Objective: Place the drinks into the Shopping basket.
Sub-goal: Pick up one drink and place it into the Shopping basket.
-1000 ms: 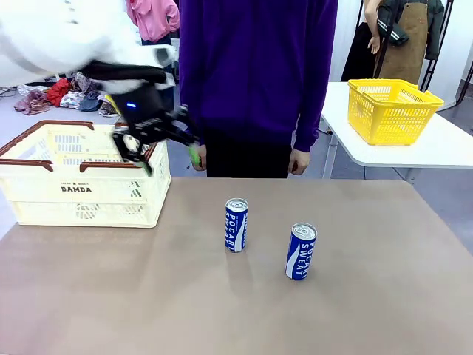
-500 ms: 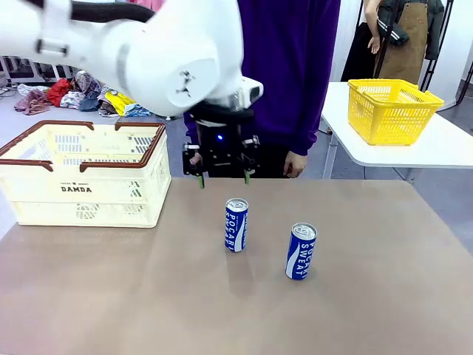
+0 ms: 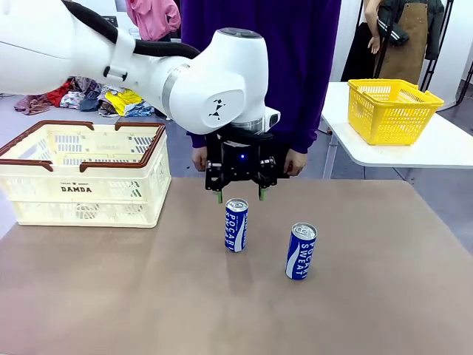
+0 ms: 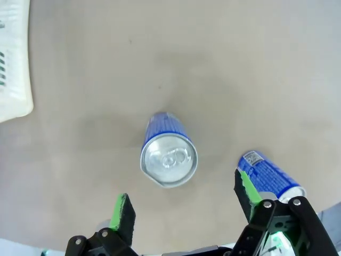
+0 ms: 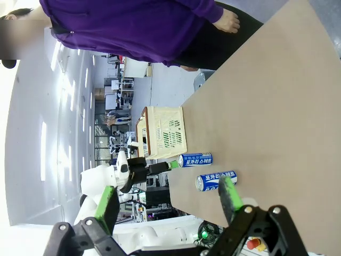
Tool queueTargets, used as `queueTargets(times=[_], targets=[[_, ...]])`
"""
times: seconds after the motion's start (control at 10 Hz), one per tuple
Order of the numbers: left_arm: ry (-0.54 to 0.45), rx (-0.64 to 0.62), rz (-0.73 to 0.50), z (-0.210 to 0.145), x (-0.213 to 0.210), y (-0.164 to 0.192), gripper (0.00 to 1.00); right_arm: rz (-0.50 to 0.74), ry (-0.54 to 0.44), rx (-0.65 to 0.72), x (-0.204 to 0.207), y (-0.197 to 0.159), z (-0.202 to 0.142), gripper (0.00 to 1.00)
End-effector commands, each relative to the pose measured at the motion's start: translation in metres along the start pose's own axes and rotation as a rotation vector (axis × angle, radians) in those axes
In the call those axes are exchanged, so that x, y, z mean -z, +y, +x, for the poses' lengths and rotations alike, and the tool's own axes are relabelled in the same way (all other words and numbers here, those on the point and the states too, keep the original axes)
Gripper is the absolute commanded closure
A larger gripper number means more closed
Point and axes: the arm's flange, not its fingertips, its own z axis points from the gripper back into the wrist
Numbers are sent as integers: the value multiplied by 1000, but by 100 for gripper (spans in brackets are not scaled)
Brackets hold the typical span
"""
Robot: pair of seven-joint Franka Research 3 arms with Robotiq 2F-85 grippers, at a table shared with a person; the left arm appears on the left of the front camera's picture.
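Two blue drinks stand upright on the brown table: one can point(image 3: 236, 224) near the middle and another point(image 3: 300, 251) to its right. My left gripper point(image 3: 240, 195) hangs open just above the middle can, its green pads to either side of the can's top. From the left wrist, that can's silver top point(image 4: 169, 160) lies ahead between the open fingers point(image 4: 123, 210), and the other can point(image 4: 269, 178) sits by the right finger. The cream Shopping basket point(image 3: 81, 174) stands at the table's far left. My right gripper point(image 5: 168, 201) is open and holds nothing, with both cans point(image 5: 195, 159) and the basket point(image 5: 162, 132) farther off.
A person in a purple top stands at the far edge, hands point(image 3: 298, 161) hanging just behind the table. A yellow mesh basket point(image 3: 392, 109) sits on a separate white table at the back right. The brown table's front half is bare.
My left arm has swung right from over the Shopping basket and come down above the middle can, staying open. Neither can has moved.
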Motion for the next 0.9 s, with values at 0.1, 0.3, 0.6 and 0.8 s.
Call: queueTargets(times=[0.1,0.3,0.6,0.8], targets=[[22,13,32,13,13,2,0,19,-2,-22,0,1,1,0],[62,11,38,16,28,6,0,19,-2,-22,0,1,1,0],[110,1,42,22,45,11,0,19,-2,-22,0,1,1,0],[130,-1,39,24,54,14,0,19,-2,-22,0,1,1,0]])
